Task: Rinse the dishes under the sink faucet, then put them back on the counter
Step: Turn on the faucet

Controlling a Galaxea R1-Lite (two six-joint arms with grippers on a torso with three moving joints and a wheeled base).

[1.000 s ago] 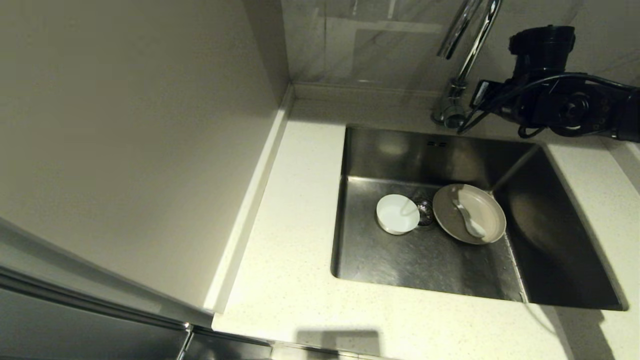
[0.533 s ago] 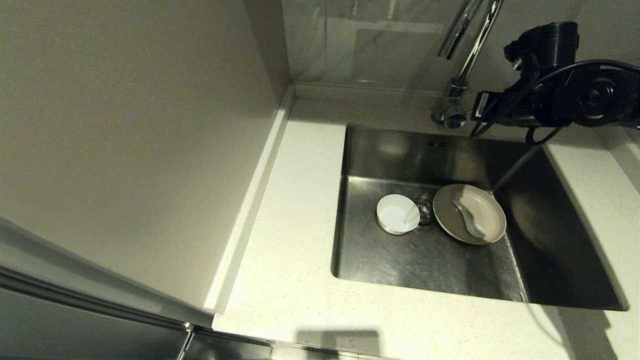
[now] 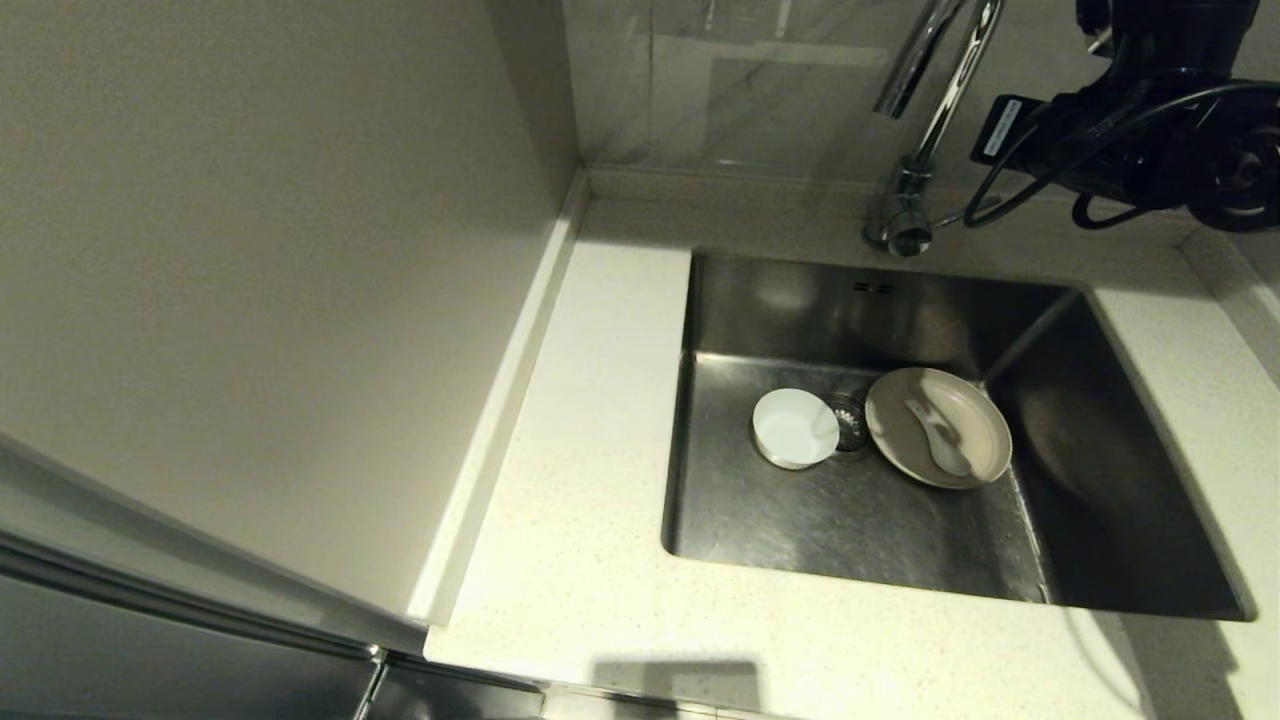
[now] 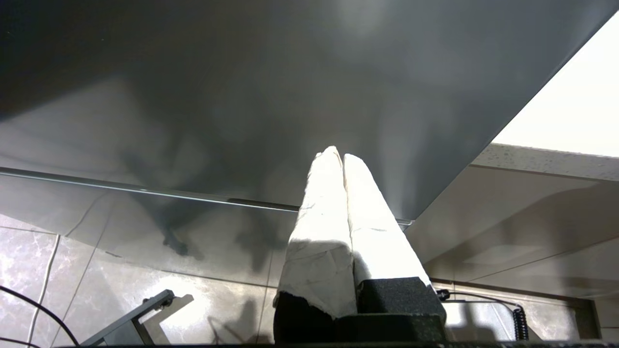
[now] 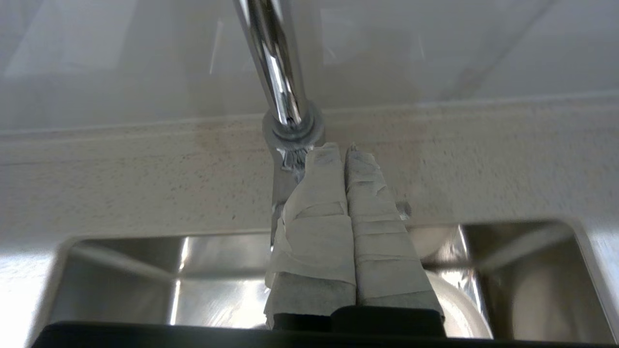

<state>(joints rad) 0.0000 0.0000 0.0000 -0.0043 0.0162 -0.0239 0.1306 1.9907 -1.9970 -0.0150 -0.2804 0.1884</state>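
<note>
The steel sink [image 3: 850, 520] holds all the dishes. The small white bowl [image 3: 795, 428] sits left of the drain strainer [image 3: 850, 422]. The cream plate [image 3: 938, 427] lies to the strainer's right, with the soup spoon [image 3: 937, 438] resting on it. The chrome faucet [image 3: 940, 90] rises behind the basin; I see no water stream. My right arm [image 3: 1160, 110] hangs high at the back right, beside the faucet. In the right wrist view my right gripper [image 5: 344, 150] is shut and empty, its tips just in front of the faucet base [image 5: 292, 130]. My left gripper [image 4: 338, 155] is shut and empty, parked low.
The speckled counter [image 3: 590, 420] runs left of and in front of the sink, ending at a raised back edge [image 3: 720, 185] and a wall on the left. Two overflow slots [image 3: 873, 288] mark the sink's back wall. A dark cabinet front [image 4: 242, 96] faces the left gripper.
My right arm has lifted. The bowl, plate and spoon have not moved.
</note>
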